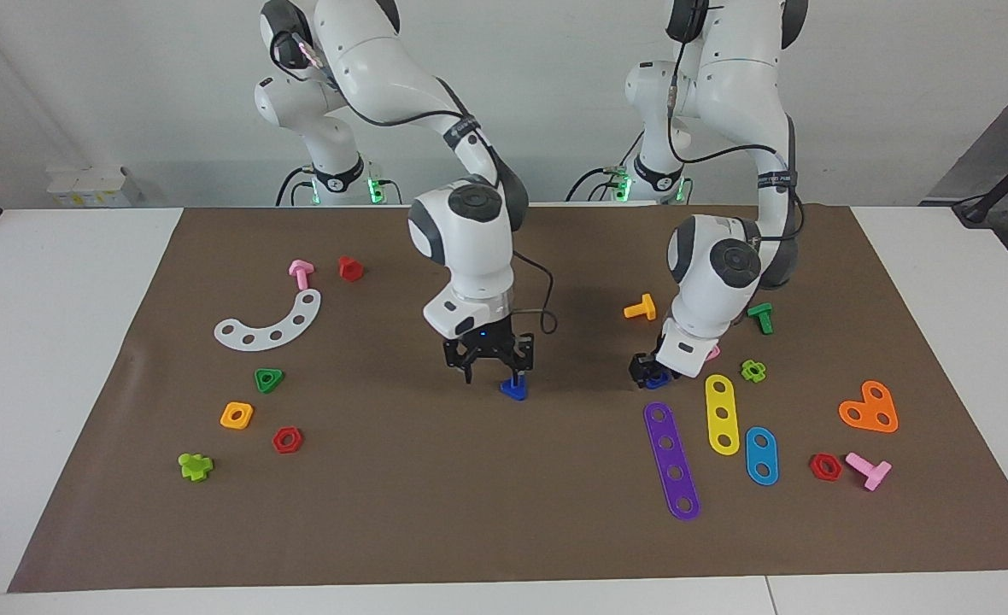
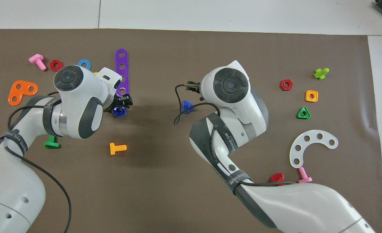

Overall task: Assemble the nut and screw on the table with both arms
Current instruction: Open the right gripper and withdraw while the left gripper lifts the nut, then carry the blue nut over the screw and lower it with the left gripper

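Blue screw rests on the brown mat, roughly mid-counter. Clock directions are read in the overhead view, with 12 pointing away from the robots.

Right hand hangs well above the screw and a bit farther from the robots. It is spread wide and holds nothing. Whether a fingertip touches the screw cannot be told. In the overhead view the right arm's wrist covers this hand, and the screw peeks out at the wrist's 8 o'clock.

Blue nut lies on the mat toward the left arm's end, at 9 o'clock of the screw and well apart from it. Left hand is down at the nut, right on its 12 o'clock edge. Whether this hand is wide, narrow or gripping the nut cannot be told, and the nut looks flat on the mat.

Purple strip lies at 12 o'clock of the nut, its near end beside the left hand. Orange bolt lies at 6 o'clock of the nut, apart from it. Green bolt lies at 9 o'clock of the orange bolt, partly under the left arm in the overhead view.
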`<state>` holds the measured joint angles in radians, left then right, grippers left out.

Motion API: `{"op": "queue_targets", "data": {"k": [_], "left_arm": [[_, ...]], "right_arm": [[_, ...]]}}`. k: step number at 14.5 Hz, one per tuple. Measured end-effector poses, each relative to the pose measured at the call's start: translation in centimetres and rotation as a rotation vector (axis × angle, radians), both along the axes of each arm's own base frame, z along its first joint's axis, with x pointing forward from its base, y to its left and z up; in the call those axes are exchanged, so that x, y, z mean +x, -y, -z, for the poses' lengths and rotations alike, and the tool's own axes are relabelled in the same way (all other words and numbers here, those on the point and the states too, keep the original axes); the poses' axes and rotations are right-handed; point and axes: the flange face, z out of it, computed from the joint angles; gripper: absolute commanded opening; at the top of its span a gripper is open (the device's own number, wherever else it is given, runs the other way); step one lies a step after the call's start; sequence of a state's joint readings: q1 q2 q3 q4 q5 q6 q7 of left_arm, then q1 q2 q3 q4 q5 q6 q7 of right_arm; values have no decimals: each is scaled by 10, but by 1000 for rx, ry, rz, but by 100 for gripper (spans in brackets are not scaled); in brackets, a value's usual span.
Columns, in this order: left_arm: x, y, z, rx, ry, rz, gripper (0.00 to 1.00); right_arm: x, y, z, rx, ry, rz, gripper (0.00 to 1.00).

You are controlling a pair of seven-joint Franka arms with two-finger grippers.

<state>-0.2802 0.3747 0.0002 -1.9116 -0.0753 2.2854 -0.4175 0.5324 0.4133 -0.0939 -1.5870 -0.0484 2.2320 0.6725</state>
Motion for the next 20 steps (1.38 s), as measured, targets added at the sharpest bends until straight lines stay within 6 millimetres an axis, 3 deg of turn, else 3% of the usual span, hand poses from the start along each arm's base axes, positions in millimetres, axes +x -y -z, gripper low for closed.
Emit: {"op": "queue_targets", "data": {"k": [2, 6, 8, 10, 14, 17, 20], "left_arm": [[-2, -1, 3, 3, -8, -2, 63], [-5, -4, 8, 8, -21, -5, 54], [-5, -5, 7, 8, -20, -7, 46], [-4, -7, 5, 9, -19, -9, 36], [-1, -4, 1, 20, -2, 12, 28], [11, 3, -17, 23, 45, 36, 28], [21, 36, -44, 7, 94, 84, 30]], "right_arm": [[4, 53, -48, -14, -13, 19, 100], [2, 157, -116, -43, -26, 29, 100], [-10, 209, -146, -65, -56, 1, 100], [-32, 244, -177, -72, -99, 3, 100], [-74, 272, -226, -81, -174, -76, 100], [-83, 295, -225, -82, -233, -119, 100], [-83, 297, -216, -78, -255, -120, 100]]}}
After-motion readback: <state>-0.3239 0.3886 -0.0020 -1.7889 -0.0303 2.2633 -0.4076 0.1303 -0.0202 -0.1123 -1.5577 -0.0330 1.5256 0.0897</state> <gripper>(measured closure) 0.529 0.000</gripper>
